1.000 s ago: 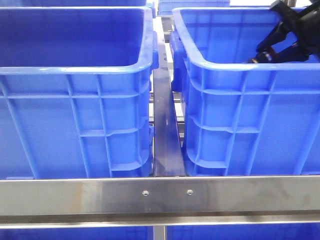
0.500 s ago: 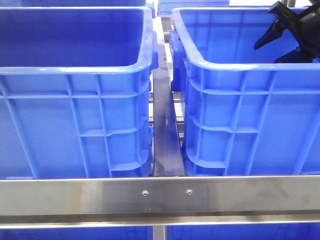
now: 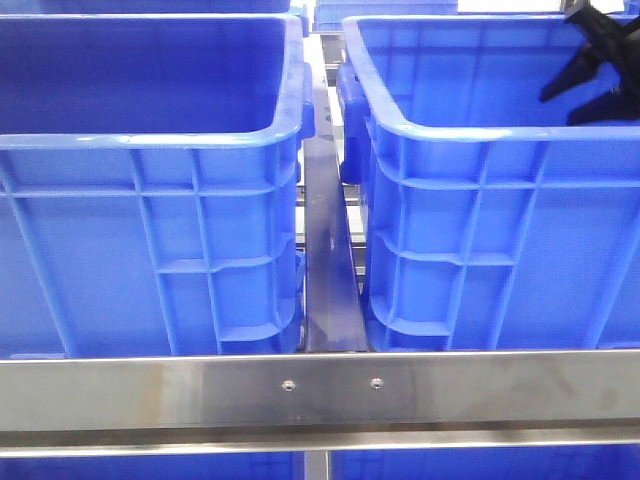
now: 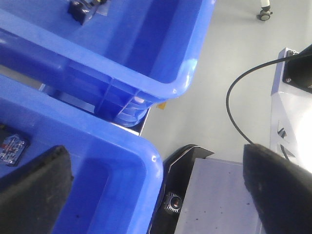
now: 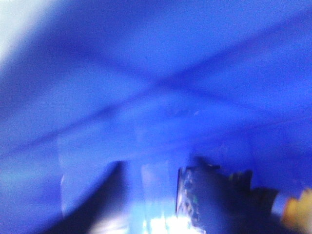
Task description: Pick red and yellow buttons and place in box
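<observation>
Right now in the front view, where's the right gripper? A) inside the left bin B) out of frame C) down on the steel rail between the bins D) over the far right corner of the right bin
D: the right gripper, black with fingers spread, shows at the far right corner of the right bin, above its rim.

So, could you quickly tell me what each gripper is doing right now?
Left gripper: open, holding nothing.
Right gripper: open above the right-hand bin; the wrist view is blurred.
</observation>
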You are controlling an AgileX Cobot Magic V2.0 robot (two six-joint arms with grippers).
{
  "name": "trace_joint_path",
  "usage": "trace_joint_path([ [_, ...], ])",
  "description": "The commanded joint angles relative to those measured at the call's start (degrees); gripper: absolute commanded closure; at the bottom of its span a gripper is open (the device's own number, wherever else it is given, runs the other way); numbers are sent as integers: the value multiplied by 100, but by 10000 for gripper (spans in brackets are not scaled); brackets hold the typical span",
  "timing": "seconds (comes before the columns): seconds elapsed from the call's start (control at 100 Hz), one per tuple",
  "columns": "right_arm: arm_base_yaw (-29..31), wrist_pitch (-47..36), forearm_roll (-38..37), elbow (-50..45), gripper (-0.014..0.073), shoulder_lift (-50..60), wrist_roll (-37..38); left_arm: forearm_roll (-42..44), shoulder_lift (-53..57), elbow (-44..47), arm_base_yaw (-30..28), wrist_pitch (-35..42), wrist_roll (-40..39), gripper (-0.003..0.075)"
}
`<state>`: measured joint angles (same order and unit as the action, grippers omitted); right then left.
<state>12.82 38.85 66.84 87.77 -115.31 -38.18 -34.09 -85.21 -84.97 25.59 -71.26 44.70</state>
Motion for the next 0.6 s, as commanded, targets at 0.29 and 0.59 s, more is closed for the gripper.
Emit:
trace_joint_path([
  [0.29,54,277,240,-776,652,1498,-733,-296,242,-172,29,-130,-217,708],
  [0.59,54,77,520,-2173,652,3129,-1113,-296,540,212,29,-73,-379,740],
])
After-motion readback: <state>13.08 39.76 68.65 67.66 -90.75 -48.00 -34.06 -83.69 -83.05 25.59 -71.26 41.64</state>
